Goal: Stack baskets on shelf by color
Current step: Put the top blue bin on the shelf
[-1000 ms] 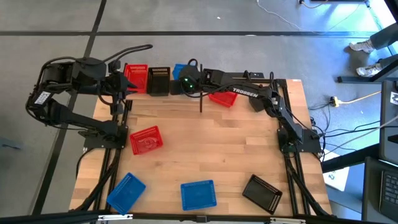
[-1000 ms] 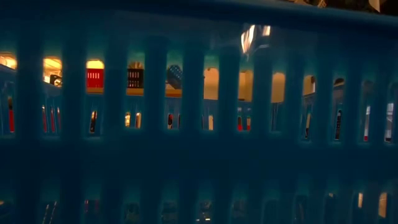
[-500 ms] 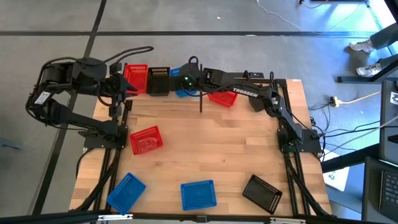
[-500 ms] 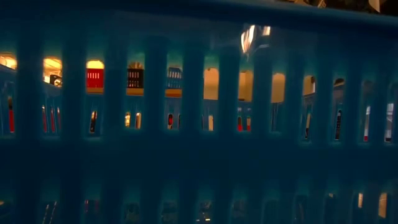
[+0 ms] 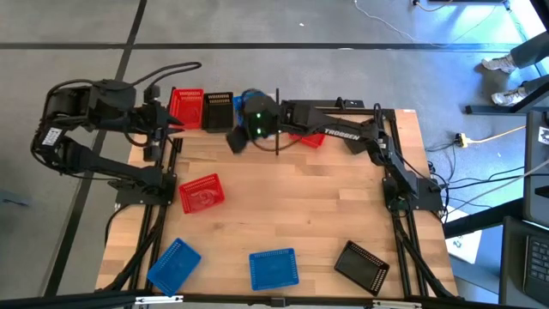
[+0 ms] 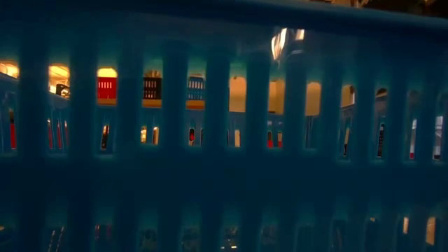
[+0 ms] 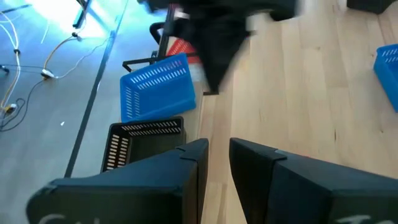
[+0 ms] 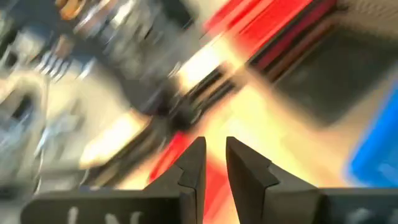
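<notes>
On the shelf (image 6: 238, 103) at the table's far edge, a red basket (image 5: 187, 107), a black basket (image 5: 220, 110) and a blue basket (image 5: 244, 99) stand side by side on their bottoms. My right gripper (image 5: 233, 140) hovers just in front of the blue one, its fingers (image 8: 214, 163) slightly apart with nothing between them. My left gripper (image 5: 170, 124) waits left of the red basket, its fingers (image 7: 217, 163) narrowly open and empty. Another red basket (image 5: 306, 136) lies under my right arm.
On the tabletop lie a red basket (image 5: 200, 193), two blue baskets (image 5: 174, 264) (image 5: 274, 268) and a black basket (image 5: 360, 266). The wall of a blue basket (image 6: 224, 182) fills the low view. A thin black post (image 5: 277, 142) stands beside my right gripper.
My right gripper has drawn back from the blue basket toward the table's near and left side, rising a little and rolling at the wrist. The blue basket, tilted at the gripper before, now stands upright on the shelf beside the black one.
</notes>
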Available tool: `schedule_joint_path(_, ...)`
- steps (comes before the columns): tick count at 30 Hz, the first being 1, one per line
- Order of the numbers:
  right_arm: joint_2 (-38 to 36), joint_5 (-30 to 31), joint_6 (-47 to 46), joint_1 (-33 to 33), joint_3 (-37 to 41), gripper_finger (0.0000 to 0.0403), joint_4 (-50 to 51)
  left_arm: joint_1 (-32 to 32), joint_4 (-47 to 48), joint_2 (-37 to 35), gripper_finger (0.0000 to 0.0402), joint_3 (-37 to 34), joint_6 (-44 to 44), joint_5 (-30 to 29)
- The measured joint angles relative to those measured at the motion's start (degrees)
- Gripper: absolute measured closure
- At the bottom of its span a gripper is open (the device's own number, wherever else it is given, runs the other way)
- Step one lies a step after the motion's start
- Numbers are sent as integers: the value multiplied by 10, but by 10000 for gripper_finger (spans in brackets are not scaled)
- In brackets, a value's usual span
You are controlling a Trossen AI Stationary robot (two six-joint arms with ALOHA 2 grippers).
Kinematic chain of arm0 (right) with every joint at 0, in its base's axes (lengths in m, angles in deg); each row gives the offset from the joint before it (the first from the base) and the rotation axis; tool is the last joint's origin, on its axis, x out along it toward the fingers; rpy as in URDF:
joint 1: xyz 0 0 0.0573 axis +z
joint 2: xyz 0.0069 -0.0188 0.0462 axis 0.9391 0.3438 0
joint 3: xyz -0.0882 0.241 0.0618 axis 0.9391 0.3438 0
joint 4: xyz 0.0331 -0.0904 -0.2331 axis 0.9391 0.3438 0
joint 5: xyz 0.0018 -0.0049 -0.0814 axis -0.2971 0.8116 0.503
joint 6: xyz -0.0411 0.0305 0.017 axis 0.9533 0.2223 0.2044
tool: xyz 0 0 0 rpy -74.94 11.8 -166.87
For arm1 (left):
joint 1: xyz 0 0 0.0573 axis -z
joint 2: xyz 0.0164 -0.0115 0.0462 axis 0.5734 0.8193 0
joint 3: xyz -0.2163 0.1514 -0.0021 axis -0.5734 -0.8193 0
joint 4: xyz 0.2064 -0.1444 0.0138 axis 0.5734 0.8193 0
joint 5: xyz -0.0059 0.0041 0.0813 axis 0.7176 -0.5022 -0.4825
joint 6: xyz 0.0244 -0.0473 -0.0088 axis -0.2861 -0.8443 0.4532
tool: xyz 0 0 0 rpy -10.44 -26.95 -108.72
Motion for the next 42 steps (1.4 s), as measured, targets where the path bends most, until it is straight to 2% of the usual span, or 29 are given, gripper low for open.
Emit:
schedule_joint_path(1, 0, -18, 9, 6, 0, 346, 23, 0, 0, -4, 343, 0, 0, 0)
schedule_joint_path(3, 0, -14, 14, 19, 11, 358, 63, 0, 0, -10, 343, 0, 0, 0)
schedule_joint_path(7, 2, 49, 28, 33, 32, 396, 99, 0, 0, -22, 343, 0, -14, 0)
schedule_joint_path(14, 2, 153, 44, 28, 85, 401, 66, 0, -1, -38, 343, 0, -31, 0)
schedule_joint_path(25, 2, 158, 62, 5, 119, 402, 12, 0, -1, -48, 343, 0, -52, 0)
schedule_joint_path(31, 2, 210, 102, 3, 119, 402, 10, 0, -1, -50, 343, 0, -55, 0)
schedule_joint_path(42, 2, 223, 131, -10, 119, 403, 5, 0, -1, -50, 343, 0, -55, 0)
